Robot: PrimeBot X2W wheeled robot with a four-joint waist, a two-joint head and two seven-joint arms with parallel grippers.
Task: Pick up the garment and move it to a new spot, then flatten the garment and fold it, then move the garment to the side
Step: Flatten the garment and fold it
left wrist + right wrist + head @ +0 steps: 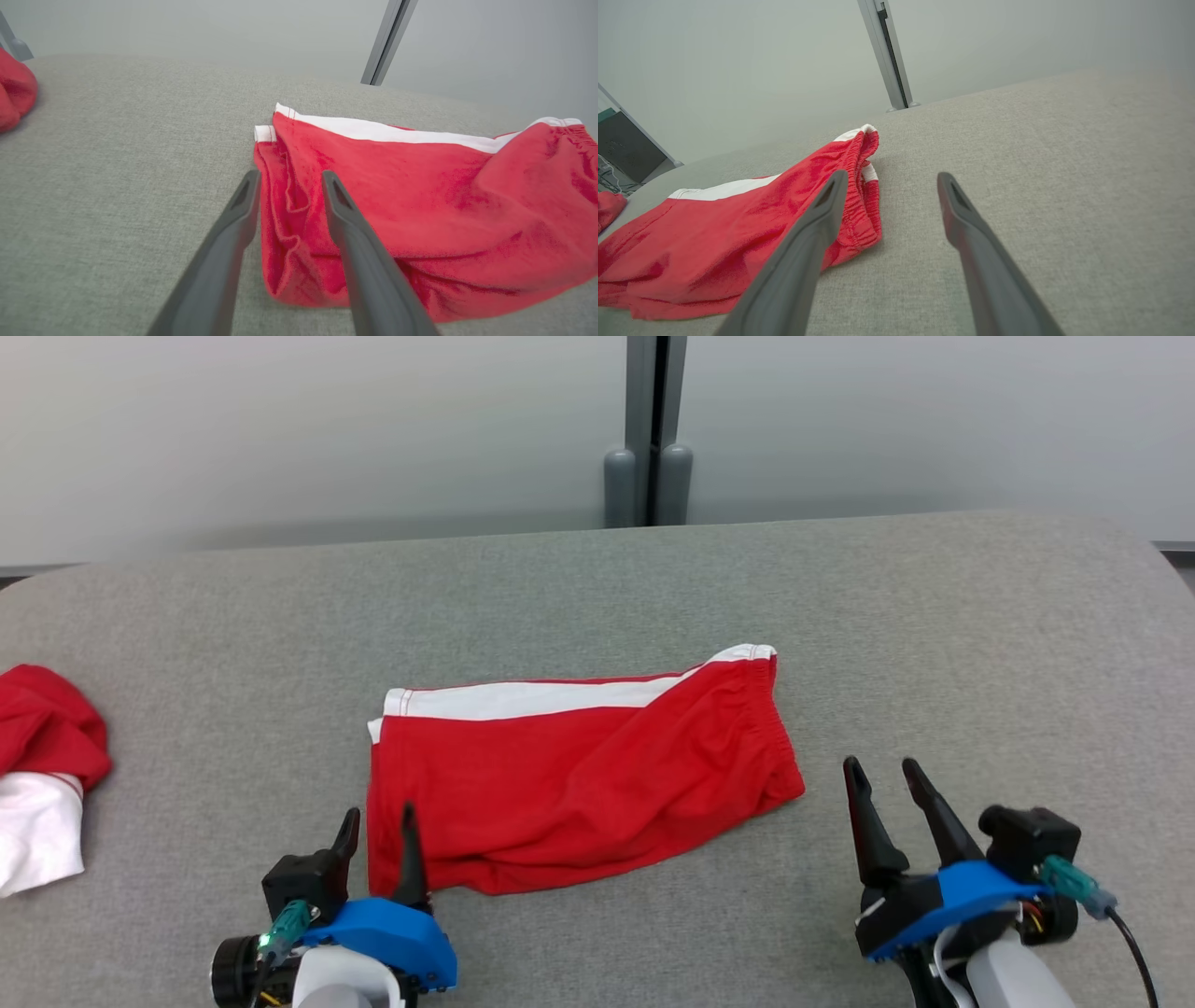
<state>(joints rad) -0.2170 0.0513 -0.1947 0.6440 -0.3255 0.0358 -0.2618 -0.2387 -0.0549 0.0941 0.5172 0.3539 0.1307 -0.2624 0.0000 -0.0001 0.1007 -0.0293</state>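
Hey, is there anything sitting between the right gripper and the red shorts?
Nothing visible. Bare grey fabric surface lies between the open right gripper and the waistband end of the red shorts.

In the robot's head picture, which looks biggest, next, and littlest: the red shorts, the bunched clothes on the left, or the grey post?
1. The red shorts, clearly biggest.
2. The bunched clothes, cut off by the picture's edge.
3. The grey post, littlest, but nearly matching the clothes and farther back, so unsure.
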